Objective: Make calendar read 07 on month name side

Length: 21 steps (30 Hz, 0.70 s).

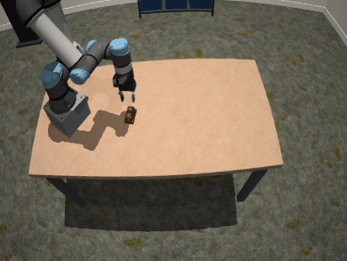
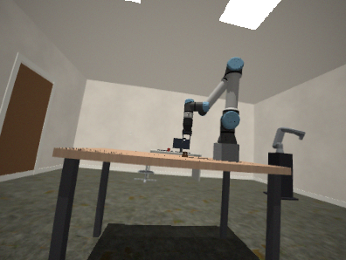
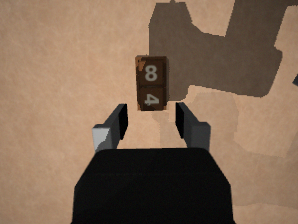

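In the wrist view, the calendar tray [image 3: 151,82] is seen lying on the table [image 3: 60,60], just beyond the tips of the two fingers and in line with the gap between them. No contact with either finger is seen. Two cubes are held in the tray in a row running away from the fingers: the cube marked 4 [image 3: 151,99] is nearer to them, and the cube marked 8 [image 3: 150,73] is set directly behind it, the two touching. The arm's base [image 1: 81,115] is placed near the middle of one of the table's short edges.
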Each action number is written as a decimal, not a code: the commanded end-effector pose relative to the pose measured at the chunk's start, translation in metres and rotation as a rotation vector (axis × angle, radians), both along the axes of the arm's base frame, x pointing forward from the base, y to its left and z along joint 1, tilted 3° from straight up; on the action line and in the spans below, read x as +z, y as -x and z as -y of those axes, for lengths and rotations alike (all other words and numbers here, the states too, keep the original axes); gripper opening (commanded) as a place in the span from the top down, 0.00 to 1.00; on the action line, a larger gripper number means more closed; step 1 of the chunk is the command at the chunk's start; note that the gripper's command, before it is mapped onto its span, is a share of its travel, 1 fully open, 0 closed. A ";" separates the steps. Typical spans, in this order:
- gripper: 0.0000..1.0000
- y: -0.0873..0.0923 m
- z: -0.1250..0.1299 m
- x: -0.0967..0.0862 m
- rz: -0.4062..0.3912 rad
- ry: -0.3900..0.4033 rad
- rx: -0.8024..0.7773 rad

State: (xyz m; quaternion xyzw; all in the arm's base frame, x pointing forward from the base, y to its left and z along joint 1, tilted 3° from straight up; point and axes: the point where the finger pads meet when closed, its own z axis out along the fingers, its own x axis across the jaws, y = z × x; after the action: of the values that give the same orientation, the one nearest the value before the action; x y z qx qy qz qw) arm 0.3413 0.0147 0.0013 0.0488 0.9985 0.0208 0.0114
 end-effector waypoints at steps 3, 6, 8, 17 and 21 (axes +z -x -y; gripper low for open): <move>0.00 0.000 0.000 0.001 0.000 0.000 0.000; 0.00 0.000 0.000 0.001 0.000 0.000 0.000; 0.00 0.000 0.000 0.001 0.000 0.000 0.000; 0.00 0.000 0.000 0.001 0.000 0.000 0.000; 0.00 0.000 0.003 0.000 0.000 0.000 0.000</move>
State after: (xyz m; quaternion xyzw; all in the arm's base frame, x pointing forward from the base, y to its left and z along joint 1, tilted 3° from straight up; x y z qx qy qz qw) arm 0.3411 0.0147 0.0018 0.0488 0.9985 0.0210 0.0110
